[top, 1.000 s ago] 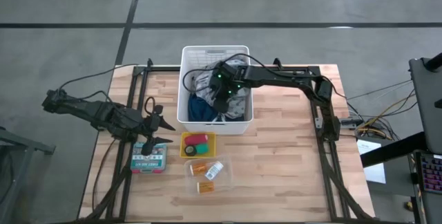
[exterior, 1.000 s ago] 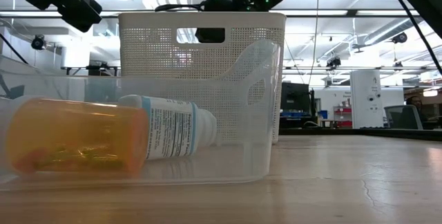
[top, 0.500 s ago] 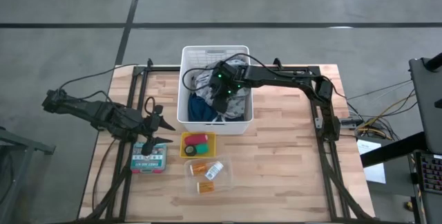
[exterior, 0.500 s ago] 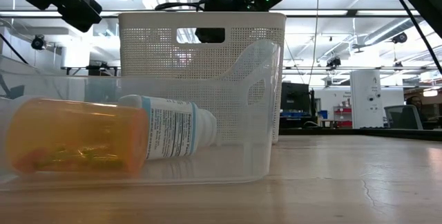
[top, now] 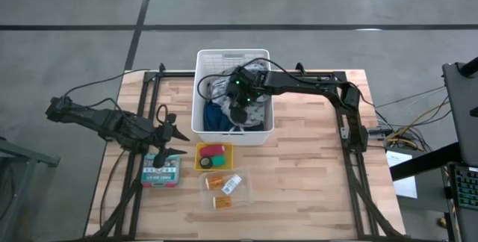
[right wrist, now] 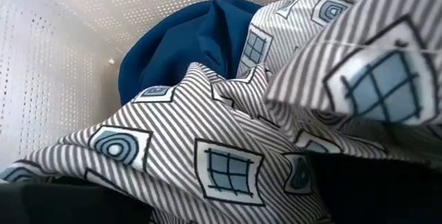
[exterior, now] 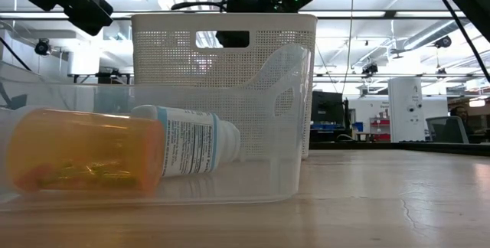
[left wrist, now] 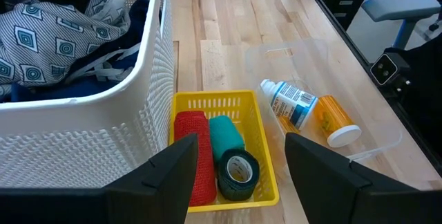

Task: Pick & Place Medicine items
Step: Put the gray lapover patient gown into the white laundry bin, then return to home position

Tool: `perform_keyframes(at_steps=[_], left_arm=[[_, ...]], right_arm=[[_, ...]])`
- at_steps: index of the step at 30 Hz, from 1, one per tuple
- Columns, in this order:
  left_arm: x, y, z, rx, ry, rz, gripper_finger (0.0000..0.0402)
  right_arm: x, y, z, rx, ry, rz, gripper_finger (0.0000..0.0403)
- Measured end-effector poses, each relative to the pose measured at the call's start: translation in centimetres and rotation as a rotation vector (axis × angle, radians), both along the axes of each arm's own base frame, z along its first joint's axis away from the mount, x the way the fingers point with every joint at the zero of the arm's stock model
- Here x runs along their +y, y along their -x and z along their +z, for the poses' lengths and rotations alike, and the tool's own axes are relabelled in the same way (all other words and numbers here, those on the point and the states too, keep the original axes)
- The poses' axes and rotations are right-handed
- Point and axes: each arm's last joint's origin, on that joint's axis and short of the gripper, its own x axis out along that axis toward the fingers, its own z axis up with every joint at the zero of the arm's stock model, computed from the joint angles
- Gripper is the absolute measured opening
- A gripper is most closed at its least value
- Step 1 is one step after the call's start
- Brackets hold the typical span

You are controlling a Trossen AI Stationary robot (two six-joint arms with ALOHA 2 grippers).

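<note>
Nearest the table's front edge, a clear tray (top: 224, 185) holds an orange pill bottle (left wrist: 336, 120) and a white labelled bottle (left wrist: 291, 104), both lying on their sides. Just beyond it, a yellow basket (top: 213, 156) carries a red cylinder (left wrist: 192, 156) and a dark green roll (left wrist: 237, 173). To its left, the left gripper (top: 170, 133) hovers with its fingers spread. Farther back, the right gripper (top: 240, 109) is down inside the white laundry basket (top: 231, 55), among the grey patterned cloth (right wrist: 228, 141) and blue cloth (right wrist: 183, 44); its fingers are parted.

Even overhead light, soft shadows; low view backlit w/ ceiling glare.
</note>
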Motion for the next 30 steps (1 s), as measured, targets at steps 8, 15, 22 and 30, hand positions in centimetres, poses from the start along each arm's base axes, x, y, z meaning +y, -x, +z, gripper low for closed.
perform_keyframes(at_steps=[8,15,22,30], left_arm=[[0.0,0.0,0.0,0.000,0.000,0.000,0.0226],[0.0,0.0,0.0,0.001,0.000,0.000,0.0226],[0.0,0.0,0.0,0.000,0.000,0.000,0.0226],[0.0,0.0,0.0,0.000,0.000,0.000,0.0226]], right_arm=[[0.2,0.9,1.1,0.033,0.022,0.002,0.0308],[0.8,3.2,5.2,-0.005,0.117,0.004,0.0294],[1.3,4.9,9.0,-0.112,0.167,0.006,0.0294],[1.6,4.6,9.9,-0.195,0.199,0.036,0.0289]])
